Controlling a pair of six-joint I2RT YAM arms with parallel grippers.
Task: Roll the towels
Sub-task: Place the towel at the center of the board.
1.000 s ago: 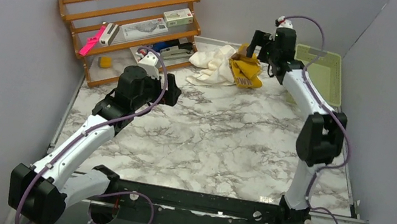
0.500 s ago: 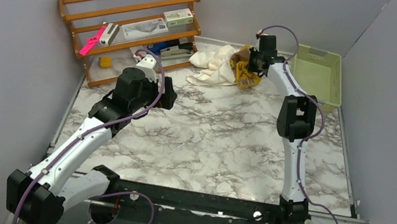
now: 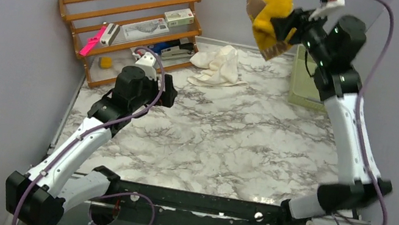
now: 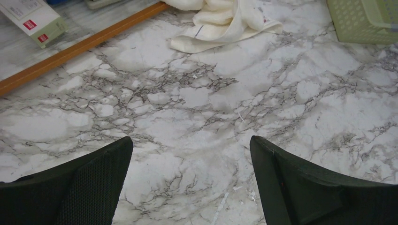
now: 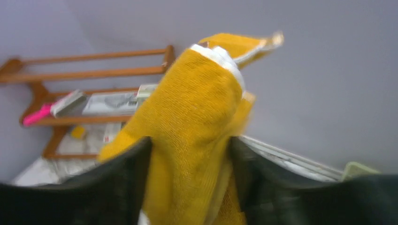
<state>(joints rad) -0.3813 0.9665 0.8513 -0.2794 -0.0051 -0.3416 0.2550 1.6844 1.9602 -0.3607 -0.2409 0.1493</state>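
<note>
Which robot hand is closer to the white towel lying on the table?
Left. The left gripper is well above the table, the cream towel ahead of it. The right gripper is up in the air, holding the mustard towel.

Marble table (image 3: 210, 145): cream towel (image 3: 216, 66), rack (image 4: 80, 47), basket (image 4: 366, 21)

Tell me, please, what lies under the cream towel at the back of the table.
The cream towel lies bunched directly on the marble table, and marble shows along its near edge. Its folds cover the spot beneath, so whether anything else lies there cannot be seen.
</note>
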